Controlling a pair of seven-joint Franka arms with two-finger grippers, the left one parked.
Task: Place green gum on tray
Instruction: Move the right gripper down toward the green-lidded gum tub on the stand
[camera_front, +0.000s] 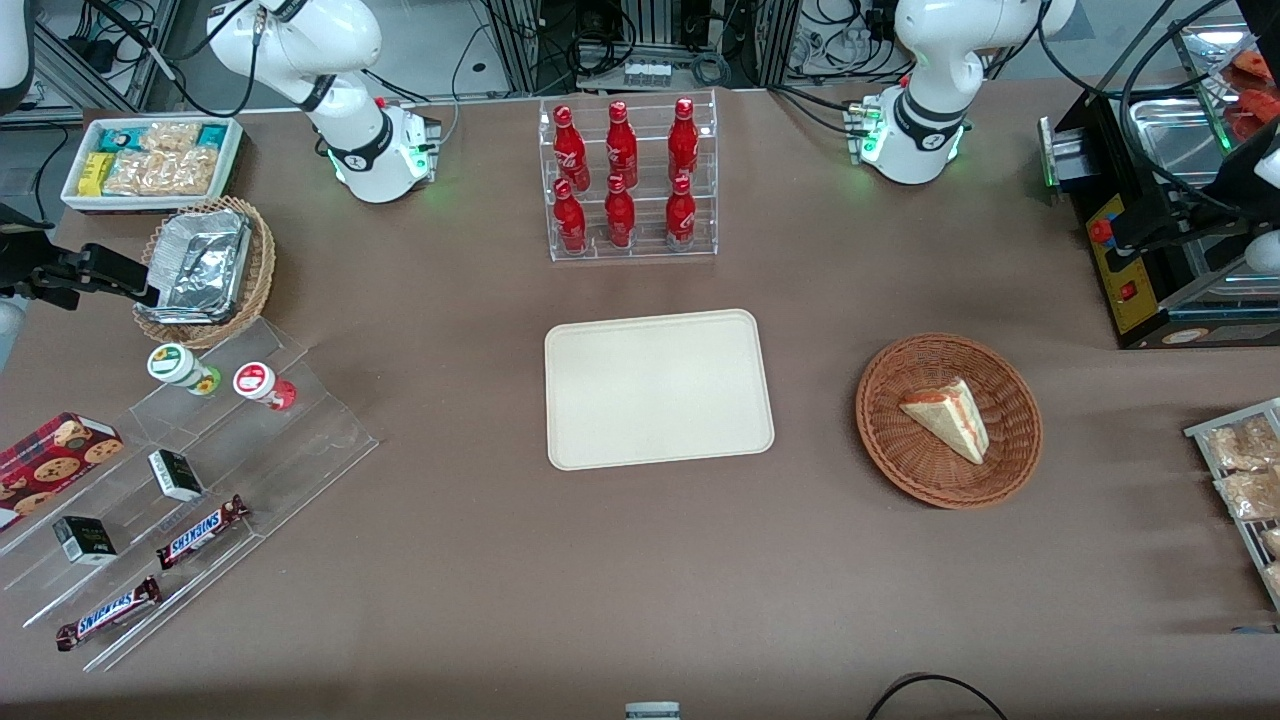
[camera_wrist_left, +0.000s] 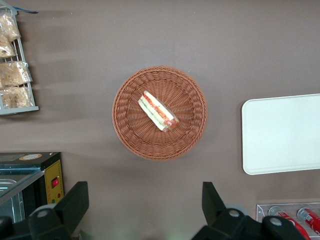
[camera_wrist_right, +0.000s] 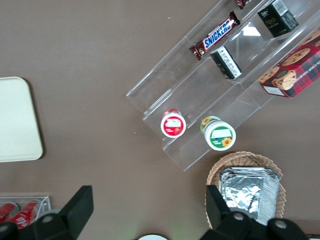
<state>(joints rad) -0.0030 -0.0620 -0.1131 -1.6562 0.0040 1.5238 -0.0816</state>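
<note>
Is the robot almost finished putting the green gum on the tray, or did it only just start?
Only just starting. Nothing looks done yet: the green gum stands on the clear stepped rack beside the red-lidded bottle, and the tray has nothing on it. The gripper hangs open above the table near the rack, holding nothing. Left to do: go down to the gum, grab it, carry it over and set it on the tray.

I see the green gum (camera_front: 183, 366) standing on the clear stepped shelf (camera_front: 190, 480) beside its red-lidded twin (camera_front: 264, 385) (green-and-white lid, yellow mark). The cream tray (camera_front: 658, 388) lies flat mid-table, well apart. My gripper (camera_wrist_right: 147, 207) hovers above, fingers spread.
</note>
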